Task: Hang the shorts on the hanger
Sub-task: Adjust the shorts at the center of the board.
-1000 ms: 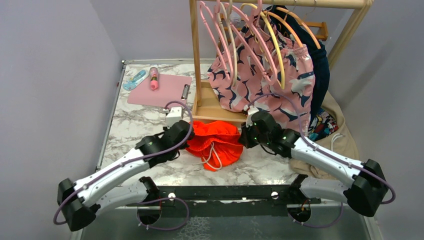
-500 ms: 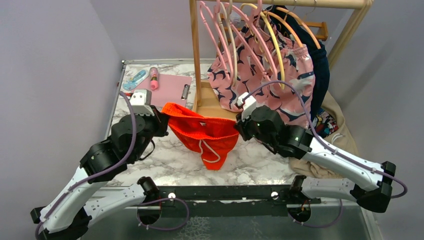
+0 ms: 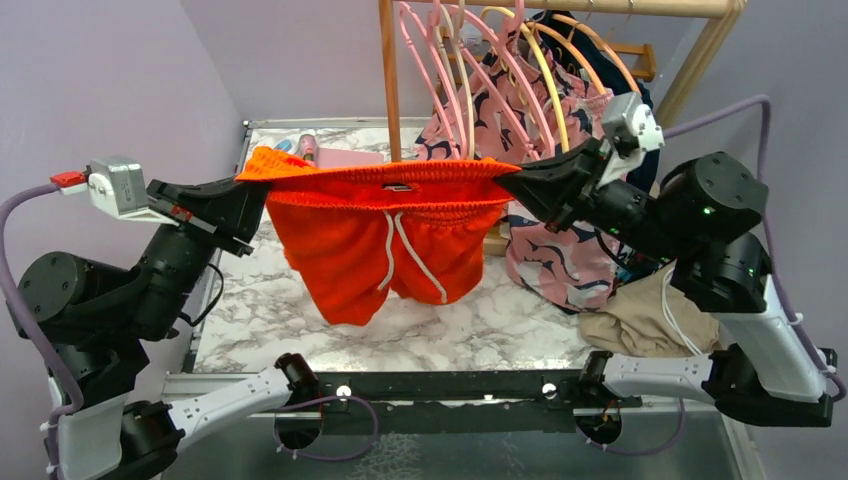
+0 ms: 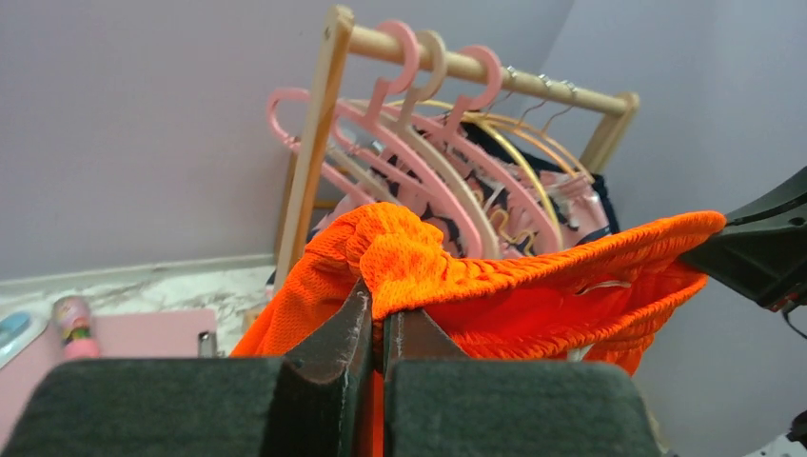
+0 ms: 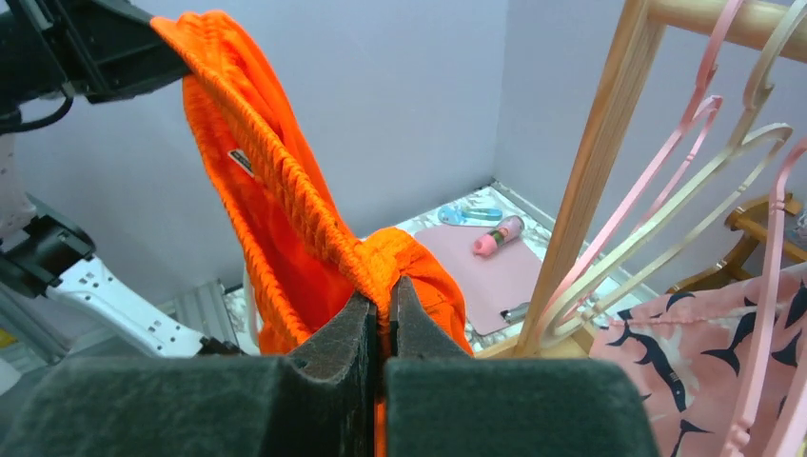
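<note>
Left claw [image 3: 250, 180] pinched tight on shorts [image 3: 350, 250] waistband, 9 o'clock end. Right claw [image 3: 508, 182] pinched tight on 3 o'clock end. Shorts hang stretched above counter [image 3: 500, 325].

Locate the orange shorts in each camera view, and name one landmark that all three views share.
Top external: shorts hang mid-frame, waistband stretched between both arms.
Left wrist: shorts fill centre to right, pinched in the left claw.
Right wrist: shorts run from upper left down into the right claw.
Shared landmark: wooden rack post.
</note>
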Motion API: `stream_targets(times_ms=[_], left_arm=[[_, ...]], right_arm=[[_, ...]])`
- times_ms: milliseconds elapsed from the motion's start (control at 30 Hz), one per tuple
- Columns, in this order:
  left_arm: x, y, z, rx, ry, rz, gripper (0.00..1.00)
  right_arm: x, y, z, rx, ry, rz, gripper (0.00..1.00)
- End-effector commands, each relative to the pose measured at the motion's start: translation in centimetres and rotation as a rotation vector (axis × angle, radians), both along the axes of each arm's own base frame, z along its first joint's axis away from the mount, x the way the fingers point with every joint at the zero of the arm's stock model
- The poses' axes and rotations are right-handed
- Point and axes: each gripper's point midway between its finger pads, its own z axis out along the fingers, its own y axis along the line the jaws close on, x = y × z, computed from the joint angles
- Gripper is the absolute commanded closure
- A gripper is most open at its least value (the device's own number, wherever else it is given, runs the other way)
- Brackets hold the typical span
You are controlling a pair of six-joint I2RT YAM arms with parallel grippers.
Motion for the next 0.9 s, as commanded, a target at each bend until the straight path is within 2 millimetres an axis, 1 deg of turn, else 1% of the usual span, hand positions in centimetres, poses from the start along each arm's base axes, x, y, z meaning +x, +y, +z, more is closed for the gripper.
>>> stream_targets(times_ms=[0,67,100,133,167,200,233,267,300,333,367,400,433,467,500,533,567,633,667,700,733,767,800,833,867], left_arm=[[-0.3,-0.2,1.0,-0.004,-0.072,-0.017,1.00],[0.3,0.2,-0.6,0.005,-0.039,0.023,1.00],[0.5,0.5,-0.8,0.008,-0.037,0.047,1.00],[0.7,0.9,-0.3,0.007,-0.049,0.068,1.00],[0.7,1.4,1.1,-0.002,-0.076,0.087,1.00],[0.7,1.7,3.0,-0.009,-0.113,0.103,1.00],[0.3,2.2,5.6,-0.034,-0.160,0.108,1.00],[0.1,2.1,7.8,-0.044,-0.198,0.102,1.00],[-0.5,2.3,10.4,-0.071,-0.246,0.089,1.00],[-1.2,2.5,12.5,-0.097,-0.291,0.068,1.00],[-1.8,2.5,14.1,-0.118,-0.325,0.048,1.00],[-2.3,2.6,15.0,-0.134,-0.347,0.032,1.00],[-2.5,2.7,15.3,-0.141,-0.356,0.025,1.00],[-2.6,2.7,15.0,-0.143,-0.352,0.023,1.00],[-2.3,2.5,14.1,-0.130,-0.334,0.029,1.00],[-1.2,1.8,12.0,-0.094,-0.293,0.041,1.00],[-0.5,1.6,10.0,-0.069,-0.259,0.063,1.00],[0.7,1.4,5.9,0.000,-0.200,0.105,1.00],[1.2,1.6,4.1,0.020,-0.168,0.134,1.00],[1.5,2.0,2.7,0.027,-0.142,0.159,1.00],[1.5,2.4,2.1,0.029,-0.132,0.176,1.00],[1.4,2.7,2.1,0.025,-0.135,0.183,1.00],[1.2,3.1,2.6,0.018,-0.149,0.191,1.00],[0.8,3.7,3.8,0.000,-0.174,0.199,1.00],[0.4,4.2,5.4,-0.018,-0.205,0.206,1.00]], right_arm=[[0.3,0.2,-2.5,-0.059,0.002,-0.005,0.99],[1.9,-0.3,-4.9,-0.091,0.036,-0.096,0.99],[2.5,-0.6,-5.5,-0.105,0.043,-0.131,0.99],[3.0,-0.9,-5.2,-0.108,0.038,-0.163,0.99],[3.3,-1.1,-4.0,-0.098,0.023,-0.188,0.99],[3.4,-1.4,-1.8,-0.067,-0.003,-0.196,0.99],[2.9,-1.5,1.0,-0.024,-0.039,-0.178,0.99],[1.9,-1.7,4.5,0.045,-0.081,-0.134,0.99],[0.4,-1.9,7.7,0.119,-0.130,-0.069,0.99],[-1.1,-2.1,10.2,0.183,-0.167,-0.010,0.99],[-2.2,-2.5,12.1,0.236,-0.196,0.034,0.99],[-2.8,-2.7,13.2,0.267,-0.207,0.057,0.99],[-3.0,-2.6,13.4,0.275,-0.208,0.068,0.99],[-2.8,-2.2,12.7,0.258,-0.195,0.067,0.99],[-2.2,-1.8,11.4,0.230,-0.175,0.056,0.99],[-1.3,-1.2,9.5,0.194,-0.152,0.030,0.99],[-0.4,-1.0,7.6,0.167,-0.129,-0.007,0.99],[0.9,-1.4,4.4,0.131,-0.094,-0.078,0.99],[1.2,-1.5,3.1,0.108,-0.080,-0.097,0.99],[1.6,-1.4,1.7,0.081,-0.064,-0.116,0.99],[1.9,-1.6,0.8,0.059,-0.053,-0.134,0.99],[2.2,-1.9,0.5,0.046,-0.052,-0.155,0.99],[2.4,-2.3,0.8,0.044,-0.058,-0.177,0.99],[2.5,-2.6,1.6,0.048,-0.071,-0.194,0.99],[2.5,-3.2,3.4,0.074,-0.094,-0.206,0.99]])
